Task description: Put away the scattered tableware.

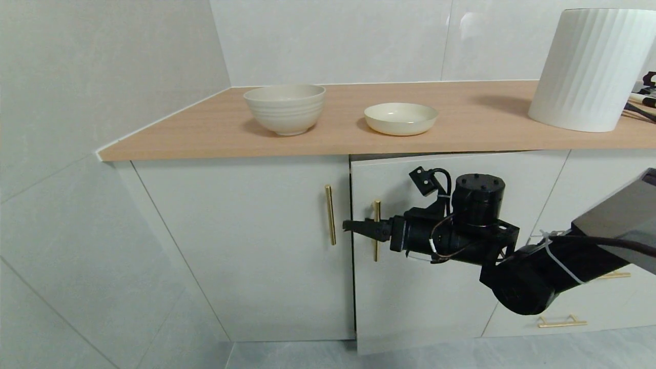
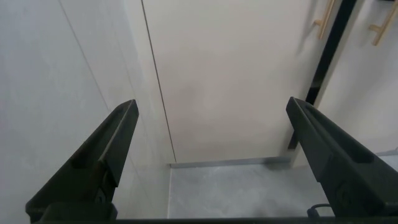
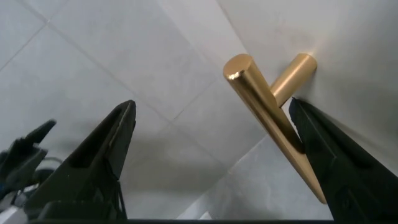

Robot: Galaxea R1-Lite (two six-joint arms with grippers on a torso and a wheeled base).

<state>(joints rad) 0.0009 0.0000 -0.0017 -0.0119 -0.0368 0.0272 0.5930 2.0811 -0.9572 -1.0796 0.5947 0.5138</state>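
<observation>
On the wooden counter (image 1: 461,128) stand a cream ribbed bowl (image 1: 285,107) and, to its right, a shallow cream dish (image 1: 401,118). Below them, my right gripper (image 1: 353,225) is level with the gold bar handle (image 1: 376,248) of the right cabinet door (image 1: 410,307), which stands slightly ajar. In the right wrist view the right gripper (image 3: 211,107) is open, and the handle (image 3: 267,118) lies between its fingers, close to one of them. My left gripper (image 2: 211,104) is open and holds nothing, facing the lower cabinet front (image 2: 236,74) and the floor.
A tall white ribbed container (image 1: 589,66) stands at the counter's right end. The left cabinet door (image 1: 246,246) is closed, with its own gold handle (image 1: 330,215). Drawers with gold pulls (image 1: 561,323) lie to the right. A tiled wall (image 1: 61,205) bounds the left.
</observation>
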